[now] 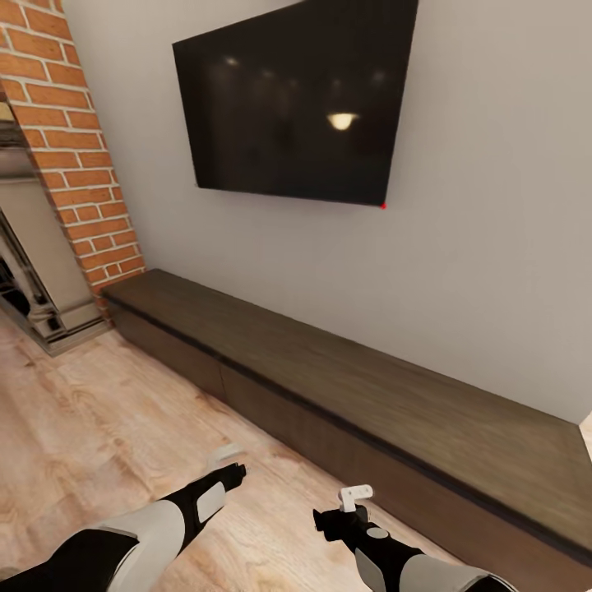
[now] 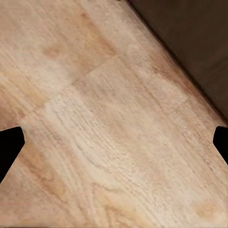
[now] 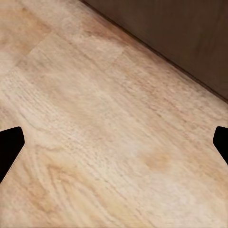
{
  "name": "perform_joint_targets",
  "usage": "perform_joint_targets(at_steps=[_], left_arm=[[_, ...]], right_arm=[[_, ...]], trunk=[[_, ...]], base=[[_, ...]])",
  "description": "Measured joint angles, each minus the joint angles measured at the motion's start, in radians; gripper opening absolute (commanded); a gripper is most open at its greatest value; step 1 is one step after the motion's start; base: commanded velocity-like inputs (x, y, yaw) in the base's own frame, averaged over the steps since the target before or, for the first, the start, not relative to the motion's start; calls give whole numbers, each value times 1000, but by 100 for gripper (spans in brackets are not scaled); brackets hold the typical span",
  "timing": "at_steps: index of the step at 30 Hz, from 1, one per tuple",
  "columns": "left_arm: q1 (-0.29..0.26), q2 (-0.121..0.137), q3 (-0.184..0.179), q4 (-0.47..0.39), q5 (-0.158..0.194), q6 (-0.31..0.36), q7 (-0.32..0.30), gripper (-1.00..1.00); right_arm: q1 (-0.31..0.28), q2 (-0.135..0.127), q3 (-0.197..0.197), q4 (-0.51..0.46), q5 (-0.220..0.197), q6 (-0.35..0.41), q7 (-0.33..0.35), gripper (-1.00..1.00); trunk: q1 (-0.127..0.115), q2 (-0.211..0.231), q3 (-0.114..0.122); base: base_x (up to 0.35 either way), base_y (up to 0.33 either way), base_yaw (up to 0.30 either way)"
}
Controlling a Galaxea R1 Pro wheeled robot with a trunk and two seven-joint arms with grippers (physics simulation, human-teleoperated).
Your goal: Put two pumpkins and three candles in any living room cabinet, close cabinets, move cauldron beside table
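The long, low, dark brown cabinet runs along the wall, its flat top bare and its plain front panels shut. Both arms hover over the wooden floor just in front of it. My left gripper is open with nothing between its fingers; in the left wrist view its black fingertips stand wide apart over floorboards, with the cabinet front beyond. My right gripper is open and empty too, facing the cabinet base. The pumpkins, candles, cauldron and table are out of view.
A large black TV hangs on the grey wall above the cabinet. A red brick column with a fireplace opening stands at the left end. Light wooden floor spreads to the left.
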Motion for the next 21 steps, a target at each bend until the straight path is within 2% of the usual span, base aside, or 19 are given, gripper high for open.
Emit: perform_joint_targets(at_steps=[21], left_arm=[[0, 0, 0, 1, 0, 0, 0, 100]], right_arm=[[0, 0, 1, 0, 1, 0, 0, 100]], trunk=[[0, 0, 17]], base=[[0, 0, 249]])
